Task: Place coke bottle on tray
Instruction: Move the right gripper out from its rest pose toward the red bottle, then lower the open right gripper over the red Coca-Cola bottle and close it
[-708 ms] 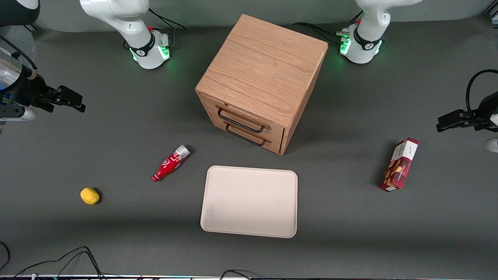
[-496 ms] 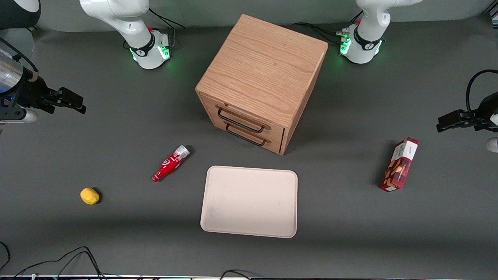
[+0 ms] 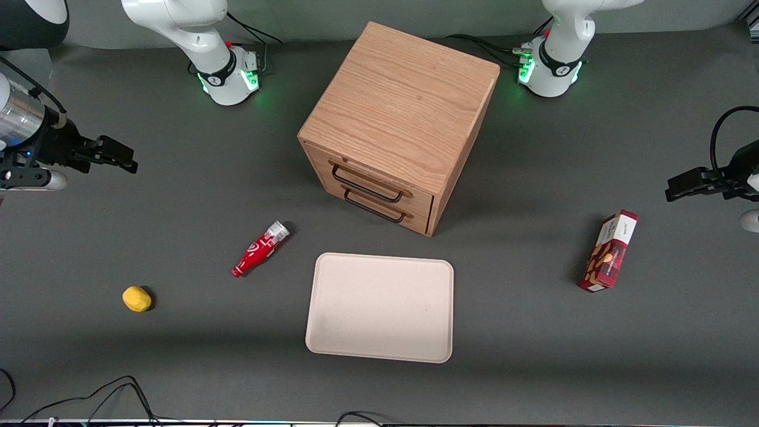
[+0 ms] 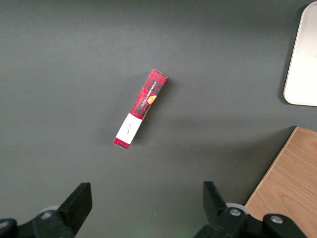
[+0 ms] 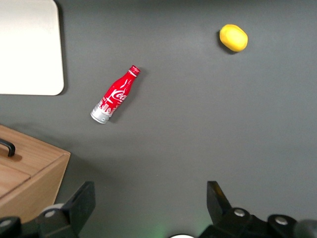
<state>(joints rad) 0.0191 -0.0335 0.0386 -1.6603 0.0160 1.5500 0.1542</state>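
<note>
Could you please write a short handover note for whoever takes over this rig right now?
Gripper: open, empty, up above the working arm's end of the table, well away from the bottle.
Coke bottle: lying on its side on the table, beside the tray, nearer the working arm's end.
Tray: in front of the wooden drawer cabinet, nothing on it.
Done: nothing yet; bottle untouched.
Left: reach the bottle, grasp it, carry it over and set it on the tray.

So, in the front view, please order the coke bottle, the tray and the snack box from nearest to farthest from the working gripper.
The gripper is open, at the working arm's end.
1. Coke bottle, lying beside the tray.
2. Tray, mid-table.
3. Snack box, toward the parked arm's end.
</note>
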